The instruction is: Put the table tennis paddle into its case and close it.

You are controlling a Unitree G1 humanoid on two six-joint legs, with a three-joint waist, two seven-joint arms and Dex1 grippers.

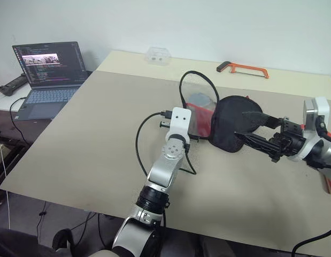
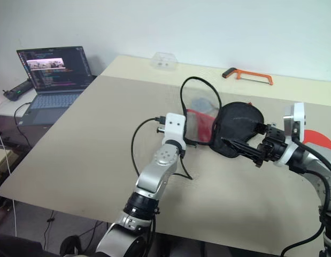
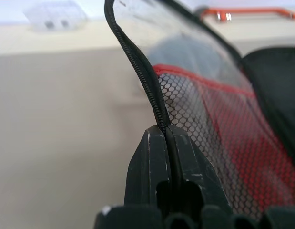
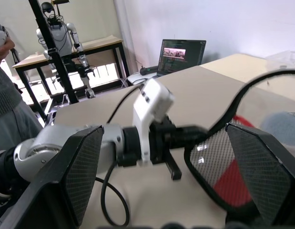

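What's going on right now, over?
Left gripper shut on case zipper rim, flap raised. Right gripper open beside case. Nothing blocking.

Silver-grey jointed arms carry white wrist blocks, looping black cables and black two-fingered hands, left hand, right hand.

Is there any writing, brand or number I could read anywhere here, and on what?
None can be read.
Laptop screen: lines of text, too small to read.
Case: no legible print on the parts facing the cameras.
Hacksaw: no marking to be made out.
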